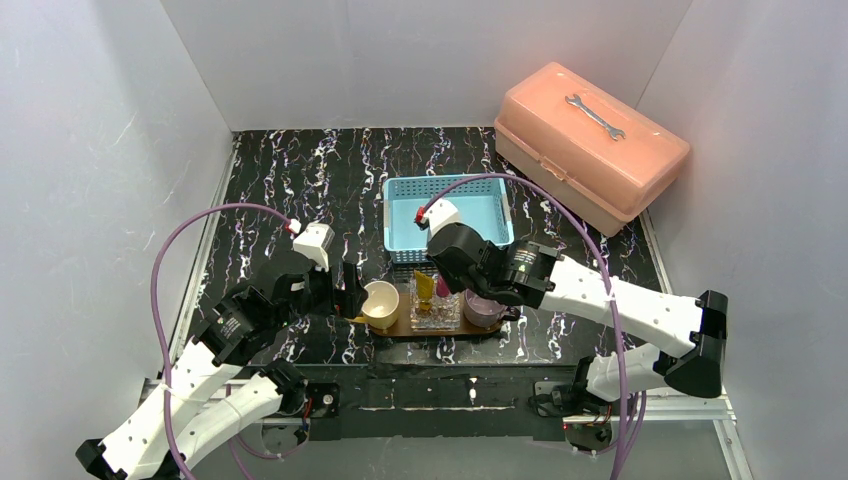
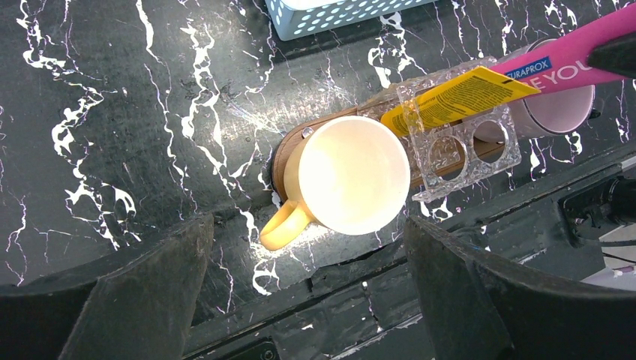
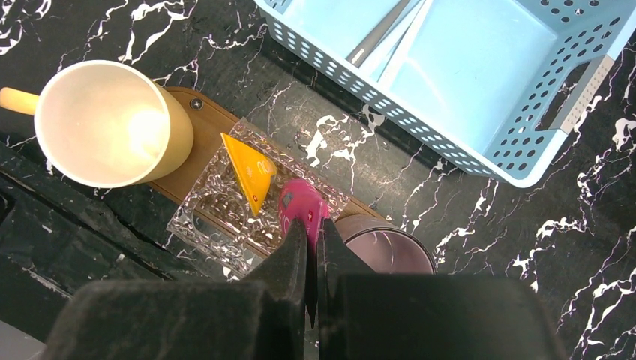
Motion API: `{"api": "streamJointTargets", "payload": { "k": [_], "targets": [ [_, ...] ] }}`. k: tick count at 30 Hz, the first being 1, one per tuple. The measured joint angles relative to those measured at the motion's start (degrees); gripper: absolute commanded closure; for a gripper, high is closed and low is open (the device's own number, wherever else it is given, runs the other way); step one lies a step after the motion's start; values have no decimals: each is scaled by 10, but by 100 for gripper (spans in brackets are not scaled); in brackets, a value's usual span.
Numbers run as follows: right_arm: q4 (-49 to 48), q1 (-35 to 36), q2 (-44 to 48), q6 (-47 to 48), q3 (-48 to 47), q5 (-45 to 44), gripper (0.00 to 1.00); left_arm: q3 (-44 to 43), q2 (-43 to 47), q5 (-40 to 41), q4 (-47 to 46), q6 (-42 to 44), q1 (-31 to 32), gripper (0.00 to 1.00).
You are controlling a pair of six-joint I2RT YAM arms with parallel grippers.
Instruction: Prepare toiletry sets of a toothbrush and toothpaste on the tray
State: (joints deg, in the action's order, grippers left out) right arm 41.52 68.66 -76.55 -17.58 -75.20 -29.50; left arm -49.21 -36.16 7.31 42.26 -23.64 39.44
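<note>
right gripper (image 3: 311,236): jaws pinched together, clamped on the tail of the magenta toothpaste (image 3: 300,204). In the right wrist view the tube pokes out at 12 o'clock from the fingertips. Its far end is down at the clear container (image 3: 214,217); can't tell if it's seated in a hole. Yellow toothpaste (image 3: 251,171) is just beside it at 10 o'clock, standing tilted in the same container. The container sits mid-tray (image 3: 204,120). Purple cup (image 3: 386,244) is at 3 o'clock of the claw on the tray's right end, close to the tube. Cream cup (image 3: 105,124) is at 10 o'clock, further out on the tray's left end. Toothbrushes (image 3: 375,36) lie in the blue basket (image 3: 480,142) at 1 o'clock, well apart from the claw and off the tray. left gripper (image 2: 309,223): fingers (image 2: 150,289) spread wide, holding nothing. The cream cup is at 12 o'clock, just ahead of the gap, handle pointing back toward the claw at 7 o'clock of the cup. From that claw both tubes are at 2 o'clock, past the cup. Pink toolbox (image 1: 590,145) with a wrench (image 1: 595,115) on its lid sits at the table's (image 1: 290,180) far right, at 1 o'clock of the basket.
</note>
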Motion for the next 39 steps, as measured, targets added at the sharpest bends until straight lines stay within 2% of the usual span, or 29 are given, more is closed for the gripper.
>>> {"api": "streamJointTargets", "payload": {
  "k": [25,30,39],
  "targets": [
    [-62,0,-28,-1,75,11,99,0,0,2,0,3,0,3],
    [-68,0,-33,-2,76,12,86,0,0,2,0,4,0,3],
    [-70,0,-34,-2,76,11,75,0,-1,2,0,5,0,3]
  ]
}}
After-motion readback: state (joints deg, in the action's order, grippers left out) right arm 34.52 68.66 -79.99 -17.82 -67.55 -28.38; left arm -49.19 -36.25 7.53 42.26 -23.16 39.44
